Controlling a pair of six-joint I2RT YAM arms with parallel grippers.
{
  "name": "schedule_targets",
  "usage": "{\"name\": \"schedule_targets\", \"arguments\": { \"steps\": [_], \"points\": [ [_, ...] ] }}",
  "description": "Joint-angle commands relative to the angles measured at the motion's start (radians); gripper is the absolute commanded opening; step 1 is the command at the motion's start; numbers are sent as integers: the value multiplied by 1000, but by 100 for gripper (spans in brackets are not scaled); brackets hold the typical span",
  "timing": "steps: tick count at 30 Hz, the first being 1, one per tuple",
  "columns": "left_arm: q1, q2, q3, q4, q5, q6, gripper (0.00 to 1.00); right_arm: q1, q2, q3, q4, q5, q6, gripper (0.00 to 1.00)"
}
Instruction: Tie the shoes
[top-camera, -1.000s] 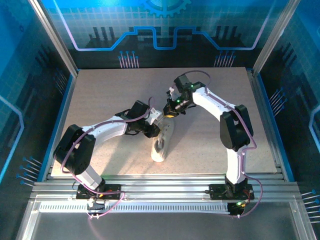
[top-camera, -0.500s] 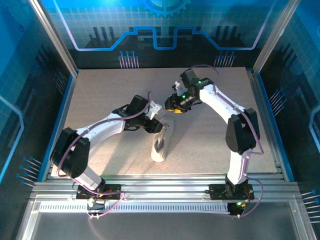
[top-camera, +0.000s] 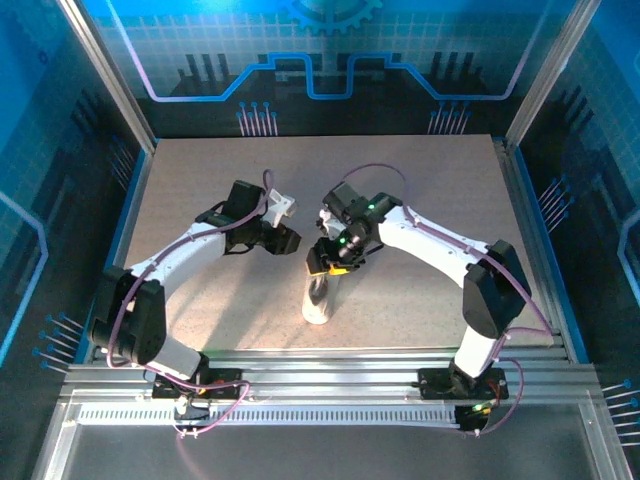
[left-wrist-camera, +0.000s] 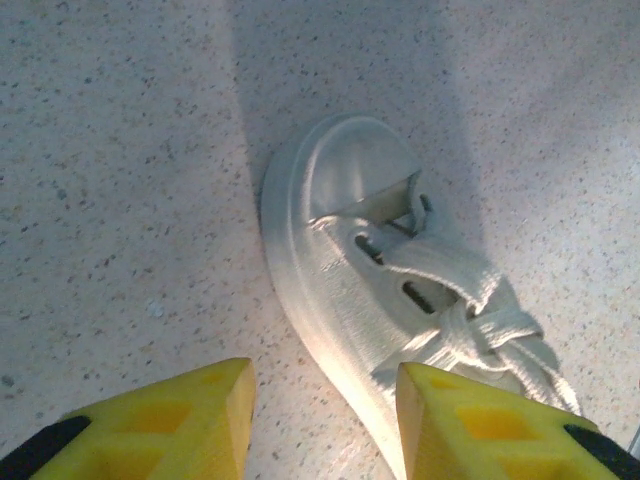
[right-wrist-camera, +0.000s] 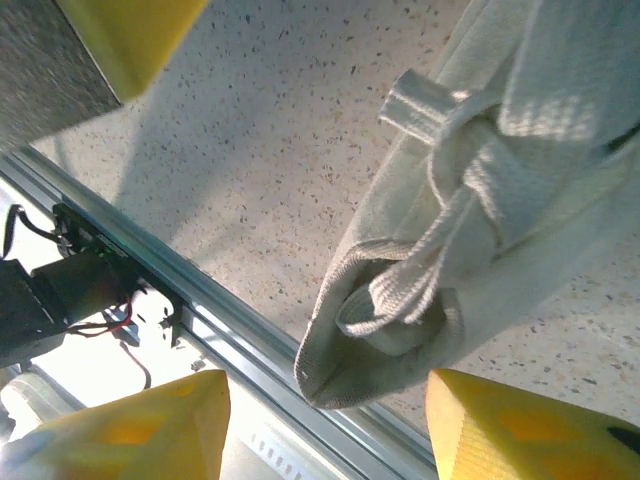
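A small white sneaker (top-camera: 319, 302) lies on the speckled table, heel toward the near edge. In the left wrist view its toe (left-wrist-camera: 345, 175) points away and its white laces (left-wrist-camera: 475, 320) cross in a knot over the tongue. My left gripper (top-camera: 287, 240) hovers just left of the shoe, open, yellow fingers (left-wrist-camera: 175, 425) apart, with only table and the shoe's sole edge between them. My right gripper (top-camera: 334, 262) hangs over the shoe's front half, open. Its fingertips (right-wrist-camera: 525, 430) frame the heel opening (right-wrist-camera: 395, 325), where a lace loop (right-wrist-camera: 385, 300) rests. It holds nothing.
An aluminium rail (right-wrist-camera: 200, 300) runs along the table's near edge just past the heel. Bare table (top-camera: 430, 190) spreads behind and to both sides of the shoe. Blue enclosure walls (top-camera: 60, 180) close in the left, right and back.
Both grippers have opened. The left gripper drew back left, off the shoe. The right gripper swung from beyond the toe toward the near side and now hangs over the shoe.
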Motion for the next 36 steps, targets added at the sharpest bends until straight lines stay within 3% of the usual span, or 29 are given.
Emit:
{"name": "schedule_targets", "arguments": {
  "steps": [1,9,16,24,30,36],
  "points": [
    [18,-10,27,-71,37,81,42,13,36,12,-16,28,27,55],
    [19,-17,-3,-58,60,59,42,32,112,34,-4,89,38,50],
    [-17,-32,-21,-75,41,20,41,35,140,76,-42,141,-4,25],
    [-160,-84,-91,-53,-45,-157,40,10,115,142,-114,137,-80,8],
    [-168,-144,-177,-22,-71,-210,40,-42,156,245,-259,86,-261,1],
    [-168,-138,-181,-31,-42,-196,41,-62,205,318,-393,142,-522,1]
  ]
}}
